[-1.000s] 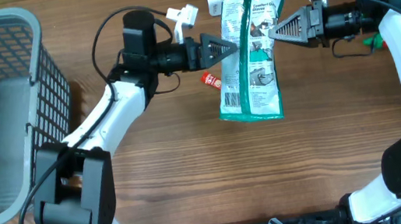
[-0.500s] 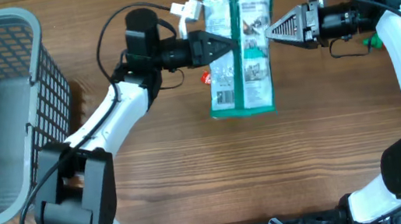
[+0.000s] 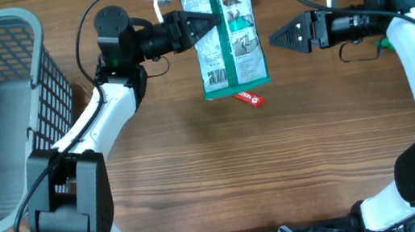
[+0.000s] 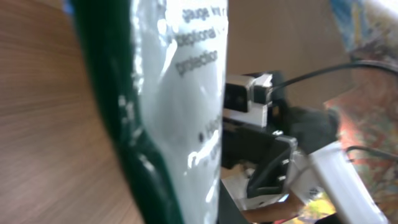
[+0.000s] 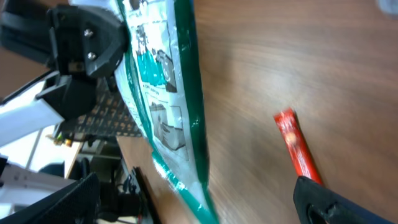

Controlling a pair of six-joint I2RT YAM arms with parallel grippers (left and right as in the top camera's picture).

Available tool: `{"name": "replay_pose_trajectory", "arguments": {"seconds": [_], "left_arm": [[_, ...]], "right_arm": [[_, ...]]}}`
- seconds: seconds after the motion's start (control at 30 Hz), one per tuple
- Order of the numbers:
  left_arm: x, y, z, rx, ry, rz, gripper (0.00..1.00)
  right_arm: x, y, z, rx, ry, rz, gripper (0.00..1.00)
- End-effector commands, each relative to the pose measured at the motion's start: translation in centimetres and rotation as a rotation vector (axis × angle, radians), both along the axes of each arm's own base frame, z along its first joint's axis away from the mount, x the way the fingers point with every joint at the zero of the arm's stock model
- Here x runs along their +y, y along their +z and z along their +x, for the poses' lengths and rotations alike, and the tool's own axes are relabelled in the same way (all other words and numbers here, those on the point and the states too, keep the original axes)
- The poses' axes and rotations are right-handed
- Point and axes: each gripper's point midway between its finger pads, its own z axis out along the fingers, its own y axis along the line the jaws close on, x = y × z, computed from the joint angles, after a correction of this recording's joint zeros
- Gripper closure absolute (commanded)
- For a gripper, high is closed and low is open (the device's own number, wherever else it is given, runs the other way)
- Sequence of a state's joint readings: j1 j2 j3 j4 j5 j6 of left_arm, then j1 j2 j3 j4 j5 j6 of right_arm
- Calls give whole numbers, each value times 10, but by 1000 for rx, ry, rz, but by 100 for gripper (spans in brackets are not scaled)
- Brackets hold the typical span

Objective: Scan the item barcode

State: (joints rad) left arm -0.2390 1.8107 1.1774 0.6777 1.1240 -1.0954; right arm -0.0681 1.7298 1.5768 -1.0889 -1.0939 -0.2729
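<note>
Left gripper (image 3: 196, 26) is clamped tight on the left edge of the green & white packet (image 3: 228, 32), up by the far edge of the table (image 3: 280, 171), roughly mid-width. The packet lies lengthwise from far to near, its top end running out of the overhead view, its printed face up toward the overhead cam. The barcode (image 3: 217, 76) sits near the packet's lower left corner, plain to see from above. From the right wrist cam the packet shows nearly edge-on w/ wood behind it, so it looks held up off the surface, though I can't say how high. Right gripper (image 3: 278, 38) is let go, jaws spread wide, pointing at the packet's right side but apart from it, w/ bare wood between; nothing in it. In its own cam one finger shows at each bottom corner, far apart. A small red sachet (image 3: 249, 97) lies flat on the wood just by the packet's near right corner, tilted. Grey wire basket (image 3: 49, 89) stands at the table's left edge, well apart from both grippers. Left wrist cam is mostly filled by the blurry packet, some black print readable on the white part, right arm's hardware beyond it.
</note>
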Motion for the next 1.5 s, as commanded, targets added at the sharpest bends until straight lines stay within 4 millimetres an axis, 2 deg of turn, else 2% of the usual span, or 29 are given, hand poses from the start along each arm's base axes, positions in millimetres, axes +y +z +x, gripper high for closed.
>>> {"name": "replay_pose_trajectory", "arguments": {"seconds": [0.0,0.17,0.27,0.57,0.67,0.73,0.77,0.83,0.87,0.93,0.97,1.13,1.2,1.23,1.27,1.3,1.47], "left_arm": [[1,0,2,154,-7,-41,96],[1,3,1,185,-8,-56,96],[0,3,1,205,-10,-61,96],[-12,3,-3,180,-14,-57,96],[-11,3,-2,148,-11,-51,96],[-10,3,-2,148,-10,-50,96],[-11,3,-2,151,-11,-49,95],[-11,3,-2,144,-11,-48,94],[-11,3,-2,137,-10,-46,94],[-10,2,-2,123,-9,-42,93],[-11,2,-2,120,-10,-41,93],[-11,2,-2,110,-10,-39,92],[-11,2,-2,110,-10,-39,83],[-11,2,-2,106,-10,-38,67],[-10,2,-1,99,-7,-37,41],[-9,2,-1,89,-4,-35,0],[8,2,7,-11,20,-12,0]], "right_arm": [[13,15,-4,-115,78,148,0],[19,20,-2,-142,117,306,0],[25,17,1,-131,129,319,0],[76,13,9,3,252,410,0],[82,12,7,-1,277,417,2],[82,12,7,-3,276,417,13],[82,12,8,-5,273,414,23],[82,9,10,-3,255,399,53],[82,7,12,0,244,390,62],[81,-1,17,17,200,355,87],[80,-6,20,29,174,332,96],[79,-17,25,12,138,279,96],[78,-20,28,10,121,262,96],[77,-22,30,5,107,247,96],[75,-24,34,-2,83,224,96],[72,-26,37,-7,59,204,96],[49,-29,47,-36,-79,63,95]]}}
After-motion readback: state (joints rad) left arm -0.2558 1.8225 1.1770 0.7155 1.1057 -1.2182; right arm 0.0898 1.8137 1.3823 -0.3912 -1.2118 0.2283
